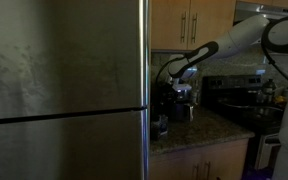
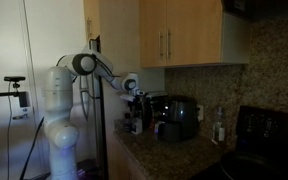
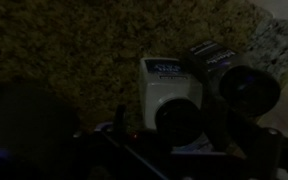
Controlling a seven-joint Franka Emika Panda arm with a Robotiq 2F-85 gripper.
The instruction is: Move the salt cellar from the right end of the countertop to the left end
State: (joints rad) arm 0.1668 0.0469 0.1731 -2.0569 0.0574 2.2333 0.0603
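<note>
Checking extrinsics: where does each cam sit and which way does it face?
In an exterior view: close against the fridge, facing the countertop and stove; the arm enters at frame right.
In an exterior view: out in the room, facing the cabinets; base and arm show.
Wrist view: looks down on countertop and a white container; own hardware too dark to read.
Shared: both exterior views show the gripper and coffee maker.
</note>
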